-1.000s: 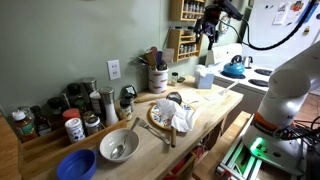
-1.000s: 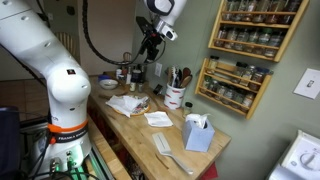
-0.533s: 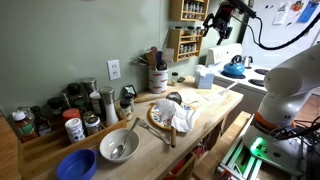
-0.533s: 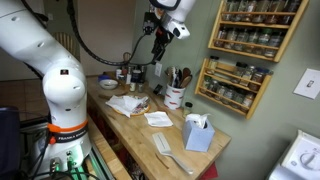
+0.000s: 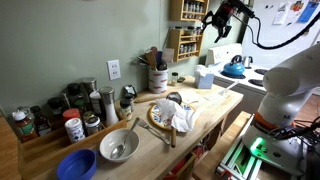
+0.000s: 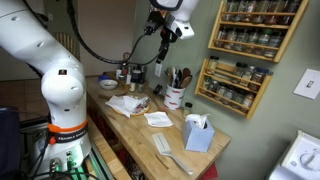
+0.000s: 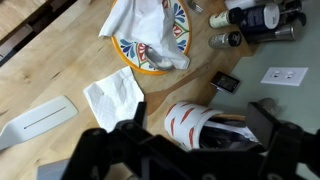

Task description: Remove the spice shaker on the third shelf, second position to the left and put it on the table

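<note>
Hand [image 5: 212, 22] is up in the air next to the wall rack [image 5: 184, 40], wide open with nothing in it. In the wrist view the two dark fingers [image 7: 128, 138] stand far apart at the bottom of the picture, and what you see between them is the striped crock below.

The spice shaker [image 6: 224, 71] hasn't been touched. It sits on the third shelf [image 6: 240, 76], second in from the left, in a row of little dark-capped jars. They're tiny at this size, so take my pick of the exact jar loosely. In an exterior view the hand [image 6: 162, 50] hangs well apart from the rack, off to its left and a bit higher than that tier. Seen from the opposite camera it looks just beside the front of the rack, so I can't tell how close it is.

Labels: the jars have pale ones, but nothing on them is readable, and I can't make out any brand.

Right under the hand in the wrist view is an orange-and-white striped crock [image 7: 200, 122] at the back edge of the table, by a wall outlet [image 7: 283, 75]. A colourful plate [image 7: 150, 62] with a white cloth [image 7: 140, 20] on it sits mid-table.
</note>
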Robot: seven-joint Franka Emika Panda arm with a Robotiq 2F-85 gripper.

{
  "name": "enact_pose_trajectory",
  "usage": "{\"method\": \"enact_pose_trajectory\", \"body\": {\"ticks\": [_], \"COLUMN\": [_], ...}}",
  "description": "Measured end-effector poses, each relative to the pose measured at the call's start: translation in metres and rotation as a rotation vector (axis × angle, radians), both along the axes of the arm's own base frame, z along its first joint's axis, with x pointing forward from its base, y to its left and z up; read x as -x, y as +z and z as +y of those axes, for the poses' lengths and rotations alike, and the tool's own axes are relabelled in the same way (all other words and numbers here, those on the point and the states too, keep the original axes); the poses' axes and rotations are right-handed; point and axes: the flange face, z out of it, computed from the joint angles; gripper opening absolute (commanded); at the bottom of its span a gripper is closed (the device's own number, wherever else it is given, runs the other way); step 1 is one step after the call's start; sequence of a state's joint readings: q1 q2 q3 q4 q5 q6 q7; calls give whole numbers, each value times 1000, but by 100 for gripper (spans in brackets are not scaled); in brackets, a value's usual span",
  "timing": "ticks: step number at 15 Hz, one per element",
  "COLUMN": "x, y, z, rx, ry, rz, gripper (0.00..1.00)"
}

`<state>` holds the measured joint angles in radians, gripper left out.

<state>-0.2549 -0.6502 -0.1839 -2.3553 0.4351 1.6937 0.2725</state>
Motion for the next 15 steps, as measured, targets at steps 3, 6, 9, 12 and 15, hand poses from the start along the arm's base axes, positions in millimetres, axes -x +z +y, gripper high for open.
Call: {"method": "enact_pose_trajectory", "body": {"ticks": [3,6,9,12,15], "x": [-13,-31,-43,-50,-57], "y": [10,33,50,59,65], "z": [-4,-15,-31,-47,-56], "rx": [20,47,59,53,40], "ry": [-54,-170,-320,-466,-568], "rz": [-88,-224,-329,-397,-422], "gripper": [100,100,100,100,100]}}
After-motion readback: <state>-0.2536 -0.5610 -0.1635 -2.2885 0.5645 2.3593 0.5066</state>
